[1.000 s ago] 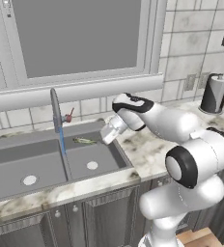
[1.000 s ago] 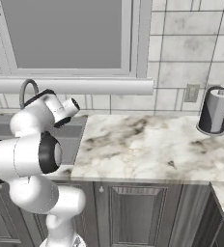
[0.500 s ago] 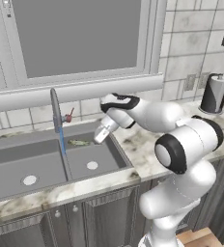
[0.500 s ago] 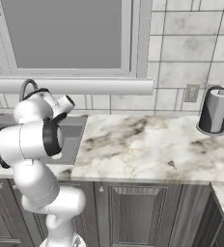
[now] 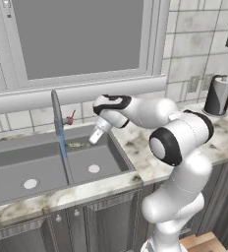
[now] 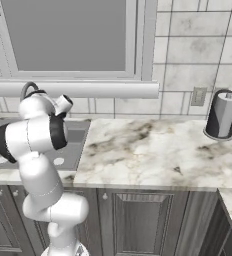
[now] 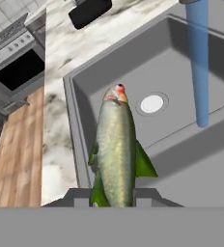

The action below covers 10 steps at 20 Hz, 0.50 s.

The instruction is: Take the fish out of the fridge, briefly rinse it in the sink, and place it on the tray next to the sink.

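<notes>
My gripper (image 5: 92, 140) is shut on the fish (image 7: 115, 149), a silvery olive-green fish that points away from the fingertips (image 7: 145, 197) in the hand view. In the left base view the fish (image 5: 77, 144) hangs over the right basin of the grey sink (image 5: 17, 165), just right of the blue water stream (image 5: 65, 155) falling from the faucet (image 5: 56, 108). The hand view shows the stream (image 7: 198, 62) right of the fish and a round drain (image 7: 151, 103) beyond its head. A black tray (image 7: 90, 10) lies on the counter past the sink. The fridge is out of view.
A paper towel roll on a dark holder (image 5: 217, 96) stands on the marble counter (image 6: 153, 150) far right by the tiled wall. A window runs behind the sink. In the hand view a stove (image 7: 17, 67) and wooden floor (image 7: 12, 159) lie at the left.
My gripper has carried the fish leftward, from the sink's right rim out over the right basin and closer to the water stream.
</notes>
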### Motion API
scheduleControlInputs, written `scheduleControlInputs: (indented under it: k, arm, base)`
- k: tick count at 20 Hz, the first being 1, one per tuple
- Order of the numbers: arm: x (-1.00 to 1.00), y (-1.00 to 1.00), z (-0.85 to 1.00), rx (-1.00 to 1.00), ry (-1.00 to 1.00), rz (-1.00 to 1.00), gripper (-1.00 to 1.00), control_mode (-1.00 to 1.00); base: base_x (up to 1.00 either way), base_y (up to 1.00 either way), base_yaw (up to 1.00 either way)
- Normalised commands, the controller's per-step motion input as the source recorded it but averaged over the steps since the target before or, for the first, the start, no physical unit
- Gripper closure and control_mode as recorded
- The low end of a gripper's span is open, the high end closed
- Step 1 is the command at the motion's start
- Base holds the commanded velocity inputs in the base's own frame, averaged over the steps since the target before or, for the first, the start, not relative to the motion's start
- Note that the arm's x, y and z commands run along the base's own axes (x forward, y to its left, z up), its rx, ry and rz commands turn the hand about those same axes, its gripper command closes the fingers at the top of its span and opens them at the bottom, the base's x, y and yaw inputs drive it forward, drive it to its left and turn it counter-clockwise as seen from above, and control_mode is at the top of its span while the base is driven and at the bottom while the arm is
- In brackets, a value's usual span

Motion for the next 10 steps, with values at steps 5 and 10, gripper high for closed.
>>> scheduleControlInputs:
  k: [5, 10]
  arm:
    - [0.14, 0.03, -0.09, -0.09, 0.00, 0.00, 1.00, -1.00]
    - [0.28, 0.13, -0.11, -0.11, 0.00, 0.00, 1.00, -1.00]
  base:
    - [0.00, 0.00, 0.00]
    - [0.00, 0.00, 0.00]
